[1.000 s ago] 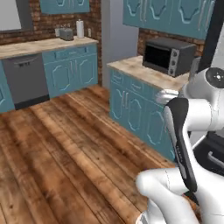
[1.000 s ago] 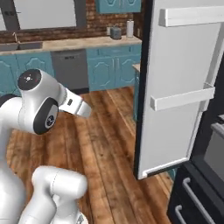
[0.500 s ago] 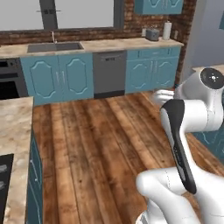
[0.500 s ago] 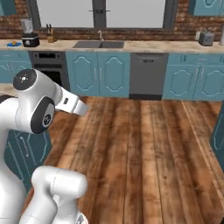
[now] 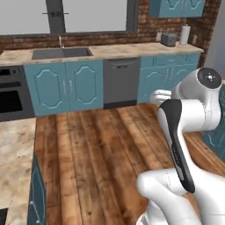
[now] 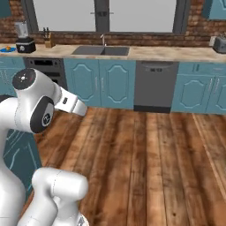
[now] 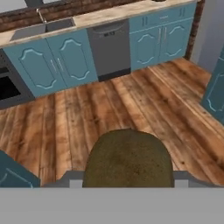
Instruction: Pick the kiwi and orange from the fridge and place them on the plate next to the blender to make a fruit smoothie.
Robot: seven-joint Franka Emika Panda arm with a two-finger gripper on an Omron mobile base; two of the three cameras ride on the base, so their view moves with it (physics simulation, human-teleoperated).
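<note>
Low at six o'clock in the hand view, the kiwi (image 7: 127,158) sits clamped in the gripper (image 7: 127,181), jaws closed snugly on its sides. It looks light, a bit soft and fuzzy, so a gentle hold across its middle should suit. Far off at ten o'clock in the right base view stand the blender (image 6: 24,39) and blue plate (image 6: 6,50) on the counter (image 6: 145,53).

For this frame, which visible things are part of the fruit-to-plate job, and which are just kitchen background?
Part of the job:
- kiwi, held in the gripper
- blue plate beside the blender, with the orange on it

Just background:
- blender
- sink
- dishwasher
- oven
- toaster
</note>
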